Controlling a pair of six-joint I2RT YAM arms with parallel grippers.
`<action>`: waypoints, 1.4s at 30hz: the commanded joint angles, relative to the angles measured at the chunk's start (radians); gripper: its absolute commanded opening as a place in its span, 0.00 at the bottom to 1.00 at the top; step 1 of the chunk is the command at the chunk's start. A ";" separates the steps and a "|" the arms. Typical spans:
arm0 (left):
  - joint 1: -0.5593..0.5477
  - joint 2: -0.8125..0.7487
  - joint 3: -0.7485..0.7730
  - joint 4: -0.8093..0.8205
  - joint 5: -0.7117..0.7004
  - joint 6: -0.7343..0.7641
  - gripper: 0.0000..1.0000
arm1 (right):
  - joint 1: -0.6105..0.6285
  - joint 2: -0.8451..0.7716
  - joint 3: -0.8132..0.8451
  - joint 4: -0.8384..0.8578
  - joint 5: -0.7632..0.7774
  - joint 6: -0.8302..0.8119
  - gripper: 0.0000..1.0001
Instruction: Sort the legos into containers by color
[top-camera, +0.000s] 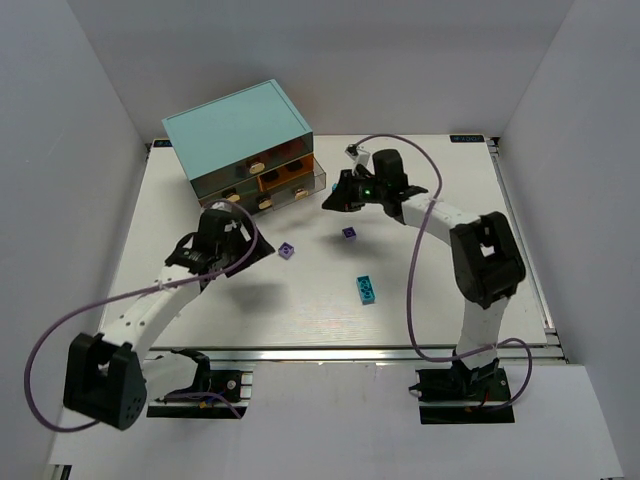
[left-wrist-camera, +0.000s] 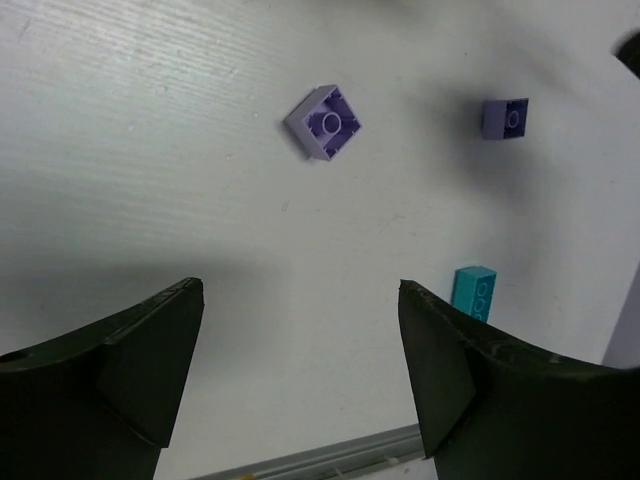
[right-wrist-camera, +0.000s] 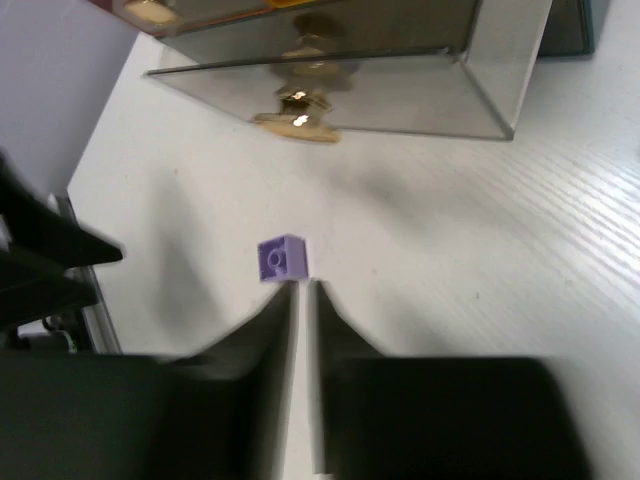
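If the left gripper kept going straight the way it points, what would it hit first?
Likely the upturned purple lego, lying almost centred ahead of the open left gripper, nothing between them. The gripper slants downward, so it might touch the table first; depth is unclear.

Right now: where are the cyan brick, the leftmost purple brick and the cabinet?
cyan brick (top-camera: 367, 288): top view, middle of its upper face.
leftmost purple brick (top-camera: 287, 251): top view, its middle.
cabinet (top-camera: 240, 125): top view, middle of its teal top panel.
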 joint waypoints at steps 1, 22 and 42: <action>-0.039 0.105 0.088 0.033 -0.062 0.102 0.86 | -0.043 -0.167 -0.071 -0.030 -0.091 -0.334 0.03; -0.300 0.767 0.543 -0.149 -0.525 0.092 0.91 | -0.240 -0.427 -0.212 -0.409 -0.295 -0.790 0.66; -0.349 0.613 0.445 -0.102 -0.482 0.053 0.35 | -0.293 -0.477 -0.264 -0.421 -0.296 -0.819 0.65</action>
